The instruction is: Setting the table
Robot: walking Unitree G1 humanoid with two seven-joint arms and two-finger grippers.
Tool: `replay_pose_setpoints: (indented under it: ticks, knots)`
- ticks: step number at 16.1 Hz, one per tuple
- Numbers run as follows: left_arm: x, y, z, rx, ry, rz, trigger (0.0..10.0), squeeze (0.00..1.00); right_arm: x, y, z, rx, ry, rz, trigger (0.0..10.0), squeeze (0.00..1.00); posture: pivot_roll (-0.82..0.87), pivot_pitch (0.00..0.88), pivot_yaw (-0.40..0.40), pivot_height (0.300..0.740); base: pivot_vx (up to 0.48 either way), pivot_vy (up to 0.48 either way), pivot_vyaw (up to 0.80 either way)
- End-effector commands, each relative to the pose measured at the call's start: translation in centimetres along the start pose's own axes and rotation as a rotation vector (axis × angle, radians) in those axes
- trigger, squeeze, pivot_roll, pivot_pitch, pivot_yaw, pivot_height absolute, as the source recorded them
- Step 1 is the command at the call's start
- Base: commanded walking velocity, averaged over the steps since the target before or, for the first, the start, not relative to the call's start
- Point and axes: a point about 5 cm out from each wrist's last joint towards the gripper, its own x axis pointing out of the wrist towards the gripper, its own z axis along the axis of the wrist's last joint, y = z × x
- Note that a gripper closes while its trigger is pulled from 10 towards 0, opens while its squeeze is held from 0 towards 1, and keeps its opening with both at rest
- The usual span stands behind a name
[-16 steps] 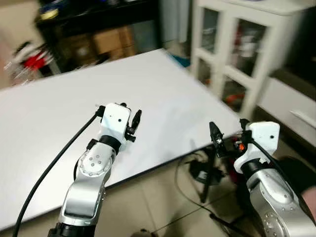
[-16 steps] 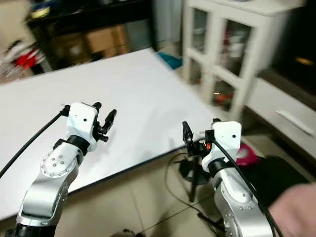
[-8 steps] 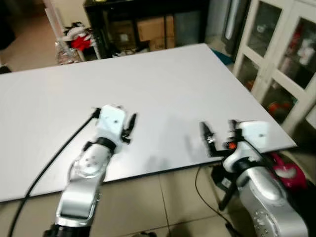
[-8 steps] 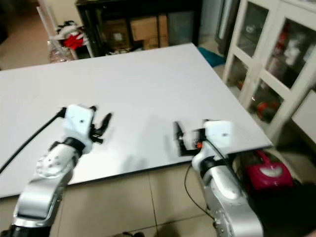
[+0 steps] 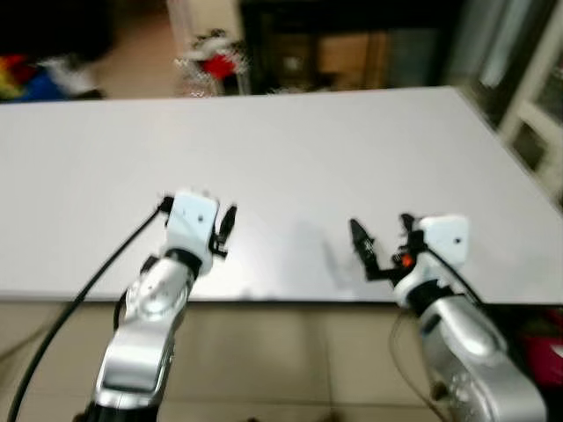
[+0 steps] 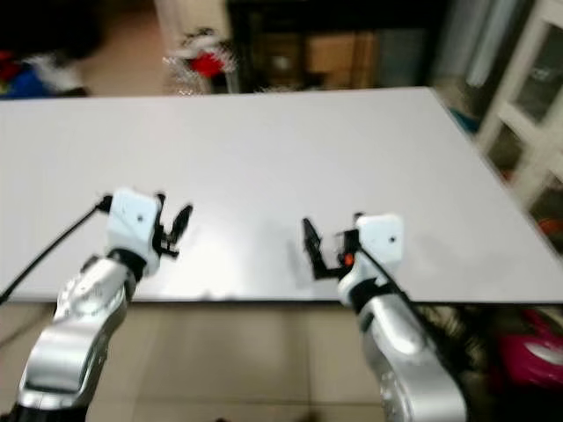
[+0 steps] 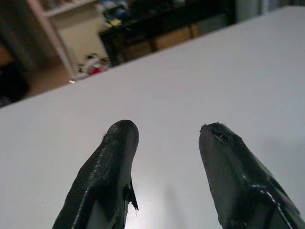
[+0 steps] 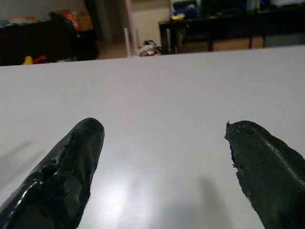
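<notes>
Above the near edge of the white table point(image 5: 290, 149), the left gripper point(image 7: 167, 138) and right gripper point(image 8: 162, 138) hover with fingers spread apart, holding nothing.

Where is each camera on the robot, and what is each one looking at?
Left eye view: on the head, looking down at the white table; both silver arms, left gripper, right gripper show.
Right eye view: beside it, same scene.
Left wrist view: on the left wrist, along its two open fingers over the table.
Right wrist view: along the right fingers, also open.
All views share the table.
</notes>
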Motion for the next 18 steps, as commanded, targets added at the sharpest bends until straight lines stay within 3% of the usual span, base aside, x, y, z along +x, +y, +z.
replay_pose_setpoints:
  ticks: [1,18]
  knots:
    - [-0.2,0.3,0.0,0.015,0.004,0.016,10.0,0.0,0.2,0.2,0.0,0.015,0.004,0.009,10.0,0.0,0.04,0.0,0.093,0.74,0.0,0.259,0.8]
    - [-0.9,1.3,0.2,0.015,0.005,0.095,10.0,0.0,1.2,0.4,0.0,0.041,0.007,0.054,10.0,0.0,0.07,0.0,0.051,0.74,0.0,0.257,0.8]
